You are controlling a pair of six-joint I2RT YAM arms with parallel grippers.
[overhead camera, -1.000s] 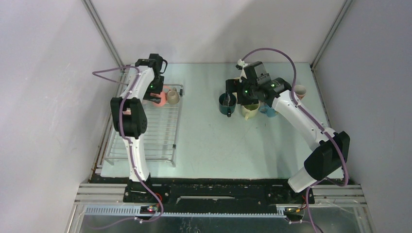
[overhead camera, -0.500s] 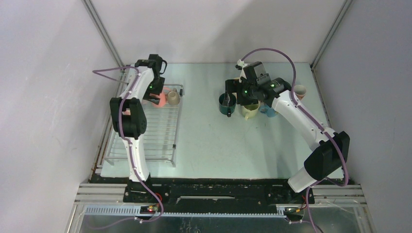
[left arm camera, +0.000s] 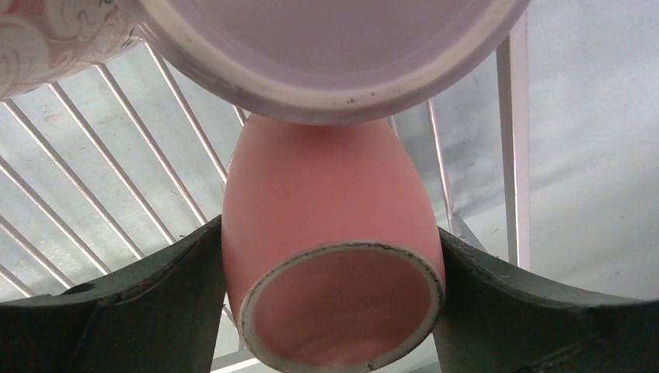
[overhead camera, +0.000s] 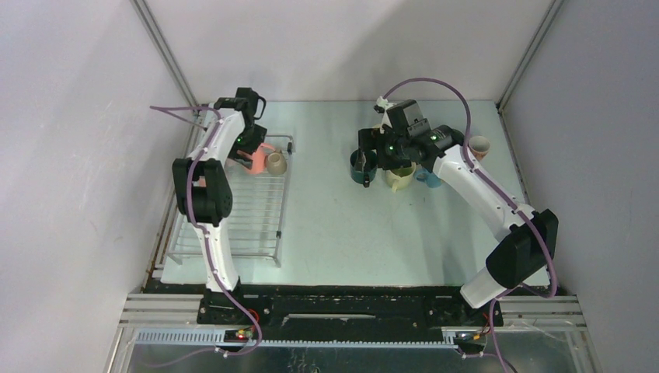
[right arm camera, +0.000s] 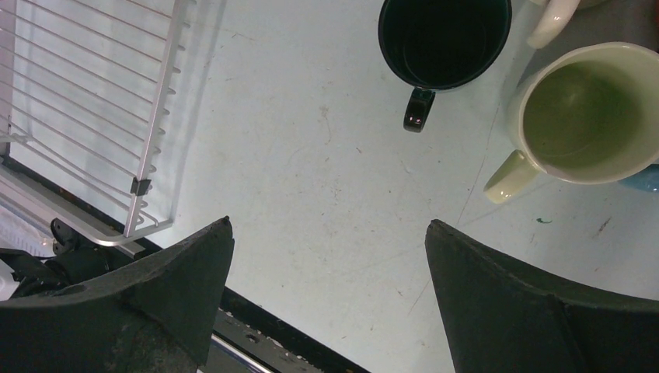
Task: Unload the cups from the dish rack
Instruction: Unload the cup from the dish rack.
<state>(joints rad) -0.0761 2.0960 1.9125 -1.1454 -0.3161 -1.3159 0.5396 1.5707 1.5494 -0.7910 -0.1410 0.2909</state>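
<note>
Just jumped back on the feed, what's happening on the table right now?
On the left arm, the jaws press both sides of a pink cup standing upside down on the dish rack. On the right arm, the jaws hang open and empty over the table, near the dark green cup and cream cup already unloaded.

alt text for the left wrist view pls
A pink ceramic cup stands upside down on the silver wire dish rack, base toward the camera, clamped between the fingers of the left gripper. The base of a lilac-white cup fills the top.
</note>
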